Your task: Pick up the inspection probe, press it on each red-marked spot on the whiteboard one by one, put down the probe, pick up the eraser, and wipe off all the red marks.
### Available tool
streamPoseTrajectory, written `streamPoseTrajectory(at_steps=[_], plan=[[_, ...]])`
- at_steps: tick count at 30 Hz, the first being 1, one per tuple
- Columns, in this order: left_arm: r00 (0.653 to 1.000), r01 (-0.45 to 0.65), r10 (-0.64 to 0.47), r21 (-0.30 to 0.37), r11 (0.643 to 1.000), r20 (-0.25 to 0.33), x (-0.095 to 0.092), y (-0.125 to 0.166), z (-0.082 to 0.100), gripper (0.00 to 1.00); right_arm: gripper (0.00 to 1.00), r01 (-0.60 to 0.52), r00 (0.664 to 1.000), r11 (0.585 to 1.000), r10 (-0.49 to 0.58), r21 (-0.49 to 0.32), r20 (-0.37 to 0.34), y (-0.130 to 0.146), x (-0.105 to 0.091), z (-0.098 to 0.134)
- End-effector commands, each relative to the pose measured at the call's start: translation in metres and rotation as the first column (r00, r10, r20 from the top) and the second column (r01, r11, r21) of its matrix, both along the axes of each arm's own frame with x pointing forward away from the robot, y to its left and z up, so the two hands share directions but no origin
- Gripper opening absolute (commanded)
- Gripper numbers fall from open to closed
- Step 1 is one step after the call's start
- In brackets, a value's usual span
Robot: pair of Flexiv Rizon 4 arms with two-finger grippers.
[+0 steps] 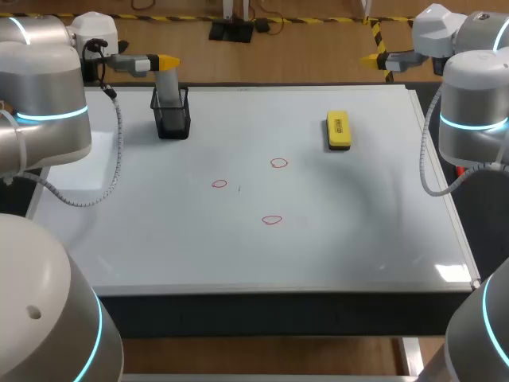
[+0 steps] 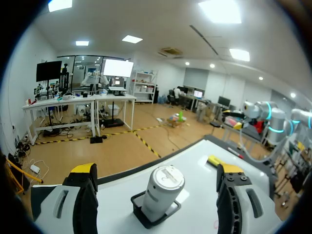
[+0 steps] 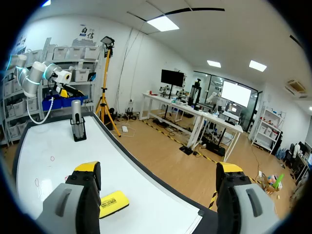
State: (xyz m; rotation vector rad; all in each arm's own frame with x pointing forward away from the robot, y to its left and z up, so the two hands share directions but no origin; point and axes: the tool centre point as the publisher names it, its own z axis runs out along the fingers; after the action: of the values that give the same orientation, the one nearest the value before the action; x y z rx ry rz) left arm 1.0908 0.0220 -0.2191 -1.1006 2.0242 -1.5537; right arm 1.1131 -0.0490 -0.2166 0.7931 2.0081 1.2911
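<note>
The probe (image 1: 166, 86) stands upright in a black holder (image 1: 172, 121) at the whiteboard's (image 1: 358, 231) far left, just ahead of the open left gripper (image 1: 165, 61), which should centre on it before closing; the right gripper (image 1: 371, 58) hangs open, far right.

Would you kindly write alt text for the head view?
A white whiteboard bears three red circles, a yellow rectangular eraser and a grey cylindrical probe upright in a black mesh holder; the left gripper hangs near the probe.
</note>
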Motion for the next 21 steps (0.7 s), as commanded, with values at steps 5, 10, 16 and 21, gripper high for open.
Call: streamPoseTrajectory(at_steps=[5,10,16,21], plan=[[1.000,0.002,-0.002,0.001,1.000,-0.004,-0.0001,0.0004,0.0009,1.00,1.00,-0.002,1.000,1.000,0.002,0.000,-0.002,-0.0005,0.0006,0.0002],[1.000,0.002,-0.002,0.001,1.000,-0.004,-0.0001,0.0004,0.0009,1.00,1.00,-0.002,1.000,1.000,0.002,0.000,-0.002,-0.0005,0.0006,0.0002],[1.000,0.002,-0.002,0.001,1.000,-0.004,-0.0001,0.0004,0.0009,1.00,1.00,-0.002,1.000,1.000,0.002,0.000,-0.002,-0.0005,0.0006,0.0002],[0.995,0.090,-0.091,0.053,0.995,0.031,0.0011,-0.0013,0.0012,1.00,1.00,-0.002,1.000,1.000,0.002,0.000,-0.002,-0.0005,0.0006,0.0002]])
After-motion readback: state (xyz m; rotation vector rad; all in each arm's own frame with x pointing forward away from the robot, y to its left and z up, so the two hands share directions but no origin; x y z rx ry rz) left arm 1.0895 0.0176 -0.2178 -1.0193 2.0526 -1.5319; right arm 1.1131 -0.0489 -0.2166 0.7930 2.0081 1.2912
